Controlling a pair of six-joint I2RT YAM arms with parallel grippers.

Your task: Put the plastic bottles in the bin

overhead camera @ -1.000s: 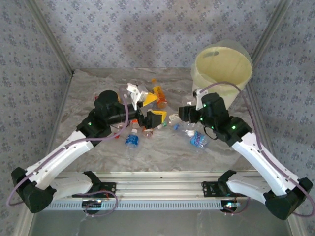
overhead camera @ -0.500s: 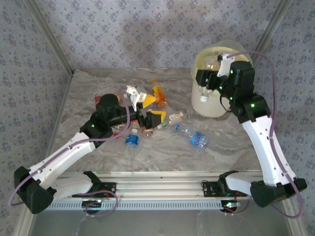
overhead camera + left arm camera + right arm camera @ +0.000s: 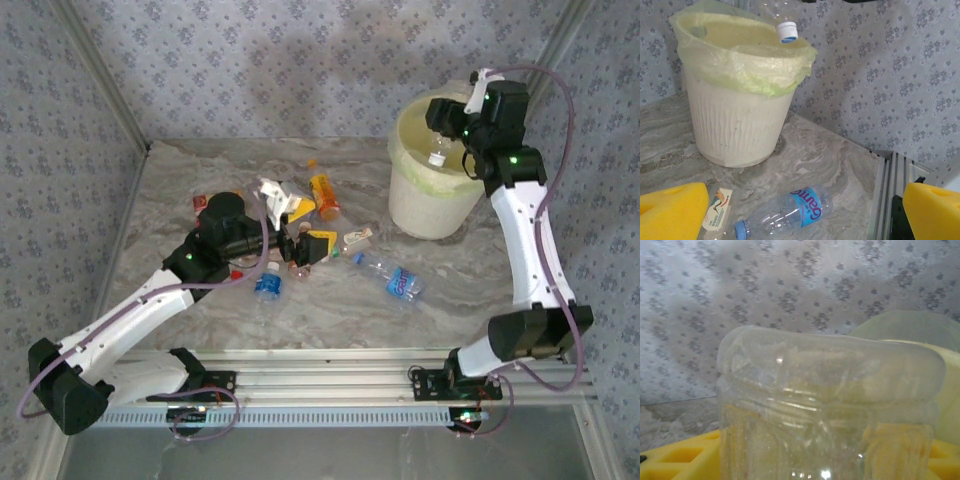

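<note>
Now that it has been carried up off the surface [image 3: 330, 300], the clear bottle [image 3: 437, 150] hangs cap-down over the bin [image 3: 425, 205] at two o'clock, clamped in the right pincer [image 3: 441, 128], ready to drop; the left pincer [image 3: 303, 244] gapes empty over the remaining bottles [image 3: 268, 284].

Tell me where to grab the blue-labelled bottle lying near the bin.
Take the blue-labelled bottle across its labelled mid-body, coming straight down. It lies flat on its side on the table, with bare surface along both long sides, so jaws set across its width should fit.
</note>
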